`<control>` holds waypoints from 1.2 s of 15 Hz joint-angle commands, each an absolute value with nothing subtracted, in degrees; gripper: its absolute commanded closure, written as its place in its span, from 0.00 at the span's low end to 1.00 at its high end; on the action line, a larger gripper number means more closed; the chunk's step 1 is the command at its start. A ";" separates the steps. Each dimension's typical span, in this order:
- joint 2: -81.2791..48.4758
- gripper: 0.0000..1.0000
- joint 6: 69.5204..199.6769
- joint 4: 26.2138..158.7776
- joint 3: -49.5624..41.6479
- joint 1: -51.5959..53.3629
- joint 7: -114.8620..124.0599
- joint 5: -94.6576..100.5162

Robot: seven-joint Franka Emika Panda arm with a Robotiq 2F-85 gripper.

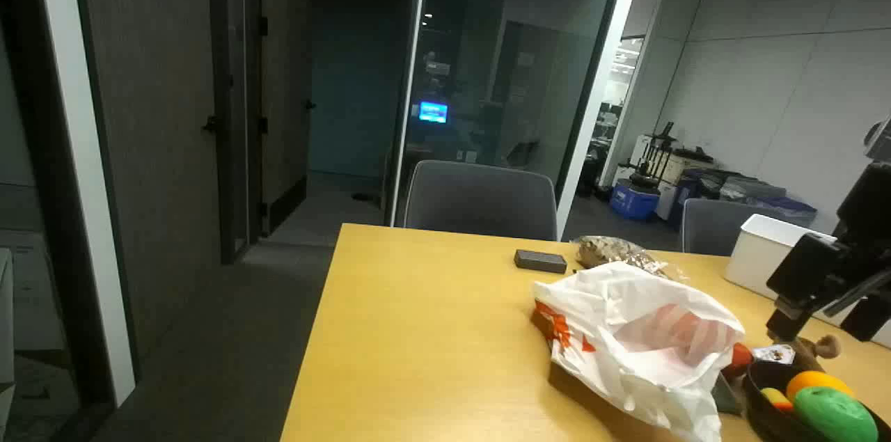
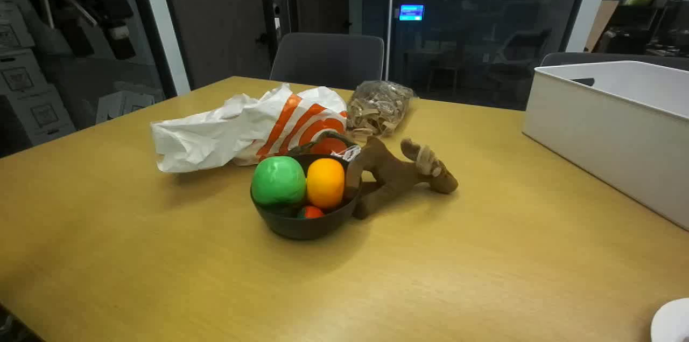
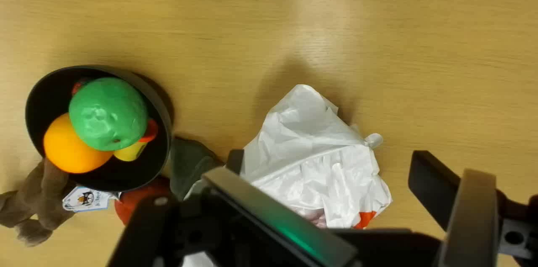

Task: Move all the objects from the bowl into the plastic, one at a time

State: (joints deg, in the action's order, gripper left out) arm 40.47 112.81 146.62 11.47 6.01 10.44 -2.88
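End effector (image 3: 330, 170): black; released, jaws spread wide; raised above the tabletop (image 2: 457, 277), with the bag (image 3: 302, 141) below, between the jaws in the wrist view.
Bag: white plastic, crumpled, red-orange print; on the tabletop, mouth (image 1: 679, 324) open in an exterior view.
Bowl (image 2: 304, 230): black, upright on the tabletop, near the bag; contains the next four entries.
Green piece (image 3: 107, 113): uppermost in the bowl.
Orange piece (image 3: 71, 149): in the bowl, beside the green piece.
Yellow piece (image 3: 129, 152): in the bowl, partly under the green piece; red-orange bit alongside, whether the same item cannot be told.
Red piece (image 2: 312, 213): low in the bowl, mostly hidden.
Dark green thing (image 3: 189, 164): between bowl and bag.
Red thing (image 3: 136, 199): rounded, just beside the bowl, partly hidden.
Tag (image 3: 86, 199): white, printed, between red thing and toy.
Toy (image 2: 398, 172): brown plush, against the bowl.
Packet (image 2: 377, 107): clear film, brown contents, beside the bag.
Block (image 1: 541, 262): dark, flat, near the packet.
Box (image 2: 608, 132): white, on the tabletop, well apart from the bowl.
Chair (image 1: 480, 198): grey, beyond the tabletop's edge.
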 commanded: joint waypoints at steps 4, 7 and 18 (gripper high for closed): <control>40.67 0.00 112.71 145.86 11.21 6.33 10.63 -2.67; 39.43 0.00 112.34 145.40 10.97 5.77 10.85 -2.51; 23.64 0.00 114.17 145.47 1.67 -4.00 12.81 -1.97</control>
State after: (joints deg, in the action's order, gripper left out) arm 28.46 112.15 146.73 3.04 -2.33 11.08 -2.41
